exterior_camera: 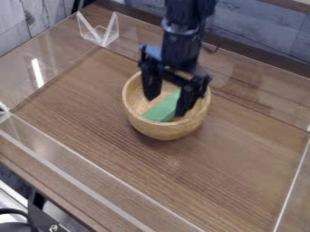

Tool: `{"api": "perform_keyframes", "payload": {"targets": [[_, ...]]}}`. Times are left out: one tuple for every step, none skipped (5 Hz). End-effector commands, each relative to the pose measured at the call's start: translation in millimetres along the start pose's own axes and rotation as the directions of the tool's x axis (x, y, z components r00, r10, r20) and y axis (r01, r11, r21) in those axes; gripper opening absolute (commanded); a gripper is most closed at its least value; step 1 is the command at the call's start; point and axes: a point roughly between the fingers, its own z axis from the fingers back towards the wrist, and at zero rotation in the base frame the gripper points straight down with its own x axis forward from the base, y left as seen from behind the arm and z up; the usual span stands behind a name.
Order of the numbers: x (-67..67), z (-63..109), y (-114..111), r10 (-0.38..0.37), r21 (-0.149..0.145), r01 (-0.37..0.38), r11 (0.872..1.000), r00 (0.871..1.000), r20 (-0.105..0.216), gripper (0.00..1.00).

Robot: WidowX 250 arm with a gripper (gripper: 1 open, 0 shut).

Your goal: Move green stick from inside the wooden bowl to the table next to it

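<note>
One relation governed the coming move, and it sat at the middle of the scene. Nearest the camera ran the dark brown wood-grain table (182,190), bare in front and edged by clear acrylic walls (72,149). Farther in stood the round, light tan wooden bowl (166,128) with its thick rim, and inside it lay the small, bright green, flat rectangular stick (168,107), only partly visible between the dark fingers above it. Its long axis ran diagonally, from the lower left of the bowl's floor up toward the upper right. The black claw (171,92) hung on an arm that reached in from the far side, pointing straight down, its two fingers spread wide with nothing held between them. One finger had dropped just inside the bowl's left wall and the other near its right wall, so the stick lay directly beneath the claw, roughly between the fingers rather than off to either side. Whether the fingertips touched the stick or the bowl's floor could not be told from this view. Judging by the layout, the closing line looked to cross the stick at a slant, so a slight turn of the wrist might square the grasp. Beyond the bowl, a small clear triangular stand (97,29) rested near the far left corner.
</note>
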Motion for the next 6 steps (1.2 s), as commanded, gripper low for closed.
{"api": "perform_keyframes", "payload": {"targets": [[-1.4,11.6,10.7,-0.065,0.028,0.061,0.998,0.987,0.147,1.00],[2.4,8.0,14.2,-0.048,0.030,0.043,0.999,0.979,0.199,1.00],[5.5,6.4,15.3,-0.029,0.026,0.024,0.999,0.973,0.227,1.00],[12.0,13.0,18.1,-0.035,0.024,0.030,0.999,0.969,0.245,1.00],[18.4,19.0,20.0,-0.048,0.025,0.043,0.999,0.964,0.262,1.00],[16.4,13.3,8.3,-0.076,0.029,0.071,0.997,0.960,0.268,1.00]]}}
